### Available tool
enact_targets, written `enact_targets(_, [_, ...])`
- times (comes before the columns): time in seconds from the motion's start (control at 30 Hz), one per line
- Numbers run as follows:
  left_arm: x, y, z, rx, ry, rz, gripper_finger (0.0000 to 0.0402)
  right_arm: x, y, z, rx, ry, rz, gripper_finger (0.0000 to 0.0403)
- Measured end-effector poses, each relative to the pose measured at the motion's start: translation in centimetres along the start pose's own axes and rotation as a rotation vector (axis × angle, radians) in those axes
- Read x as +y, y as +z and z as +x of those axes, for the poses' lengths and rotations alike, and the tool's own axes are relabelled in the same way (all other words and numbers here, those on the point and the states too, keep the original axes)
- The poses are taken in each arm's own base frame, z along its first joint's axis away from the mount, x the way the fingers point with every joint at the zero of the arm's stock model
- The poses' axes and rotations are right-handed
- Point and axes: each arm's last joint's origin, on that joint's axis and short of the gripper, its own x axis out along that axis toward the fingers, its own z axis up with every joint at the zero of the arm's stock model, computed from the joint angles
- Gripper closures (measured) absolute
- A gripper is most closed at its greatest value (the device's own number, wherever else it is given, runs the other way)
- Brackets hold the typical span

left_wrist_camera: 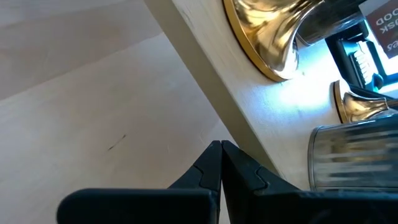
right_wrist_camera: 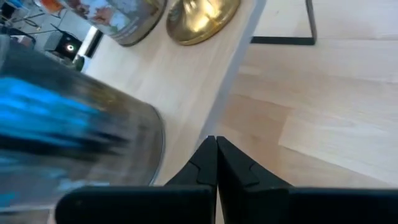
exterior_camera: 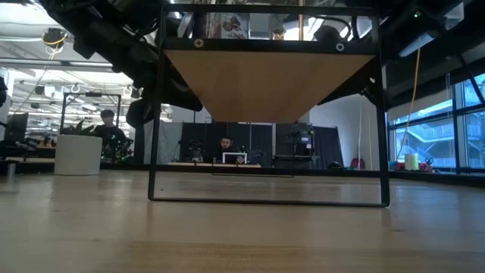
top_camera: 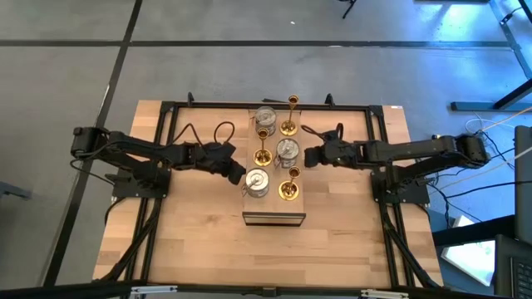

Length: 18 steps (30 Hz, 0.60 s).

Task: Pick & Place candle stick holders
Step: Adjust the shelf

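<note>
Evidently all six candle stick holders [top_camera: 274,149] stood on the wooden board [top_camera: 273,212] at the table's [top_camera: 191,241] middle, gold sticks and silvery cups alternating, so the placing looked done. The left gripper [top_camera: 241,175] lay against the board's left edge and the right gripper [top_camera: 308,158] against its right edge, each with jaws together and empty, probably parked clear of the holders.

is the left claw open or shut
Shut and empty: in the left wrist view the left claw's two fingers meet tip to tip, beside the board's edge.
</note>
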Motion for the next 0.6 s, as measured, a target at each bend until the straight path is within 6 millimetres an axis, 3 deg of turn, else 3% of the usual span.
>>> enact_targets(0.6, [-0.2, -0.3, 0.0, 0.007, -0.006, 0.024, 0.04, -0.6, 1.7, 1.6, -0.021, 0.001, 0.006, 0.0403])
